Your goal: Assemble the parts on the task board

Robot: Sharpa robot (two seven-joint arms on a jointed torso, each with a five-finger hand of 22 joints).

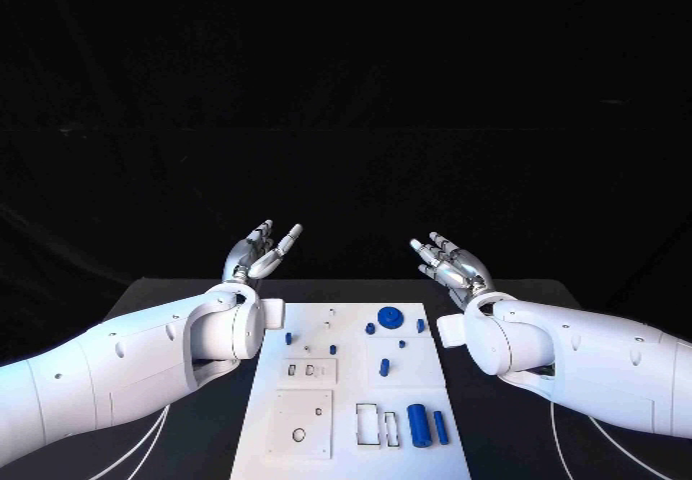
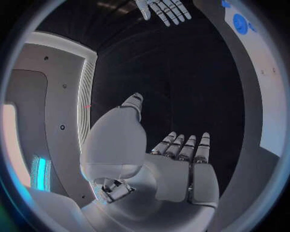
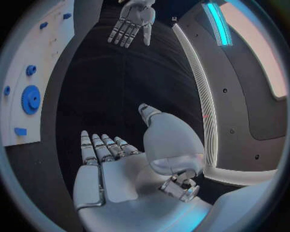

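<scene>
The white task board point(image 1: 418, 370) lies in the middle of the black table, also seen in the left wrist view point(image 2: 263, 72) and the right wrist view point(image 3: 42, 72). On it are small blue parts: a round gear point(image 1: 391, 317) point(image 3: 30, 99) point(image 2: 239, 22), a cylinder point(image 1: 418, 426) near the front, and small pegs point(image 1: 385, 367). My left hand point(image 1: 264, 251) point(image 2: 175, 169) is raised past the board's far left corner, fingers straight and apart, holding nothing. My right hand point(image 1: 449, 261) point(image 3: 115, 164) is raised past the far right corner, also spread and holding nothing.
White inset plates point(image 1: 304, 422) with slots and holes sit on the board's near left. Black table surface point(image 1: 173, 300) runs on both sides of the board. Each wrist view shows the other hand across the dark gap point(image 2: 162, 9) point(image 3: 132, 21).
</scene>
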